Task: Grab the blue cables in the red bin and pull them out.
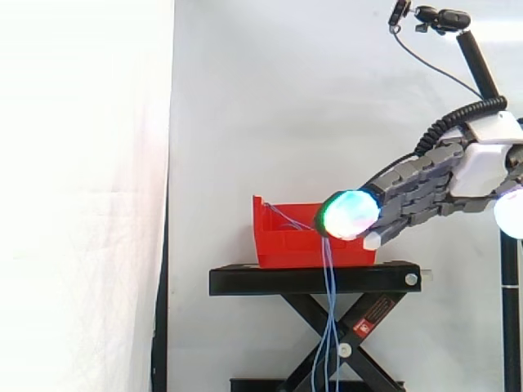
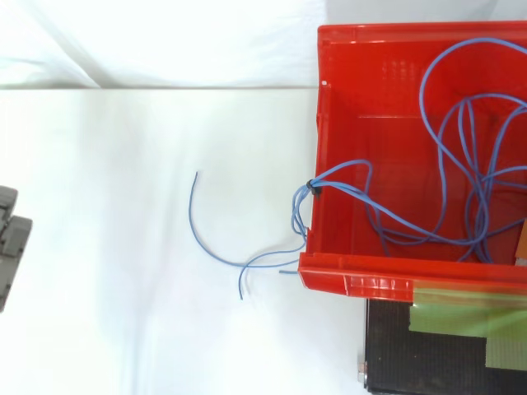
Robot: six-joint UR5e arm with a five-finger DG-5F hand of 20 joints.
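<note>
The red bin [image 1: 282, 243] stands on a black stand [image 1: 245, 281]. Thin blue cables [image 2: 449, 156] lie looped inside it. A bundle bound with a small black tie [image 2: 313, 188] crosses the bin's wall [image 2: 317, 140], and its ends hang down past the stand [image 1: 328, 318]. In the side view my hand [image 1: 425, 184] reaches in from the right, fingers straight, with a glowing green-cyan fingertip [image 1: 351, 215] level with the bin's rim. In the top view the hand [image 2: 10, 239] sits at the left edge, well apart from the bin and the loose cable ends [image 2: 206, 239]. Nothing is held.
The stand is a scissor lift with crossed legs [image 1: 327, 335]. A strip of green tape [image 2: 461, 317] lies on its black top beside the bin. A white curtain hangs behind, and a white surface [image 2: 123, 206] lies below.
</note>
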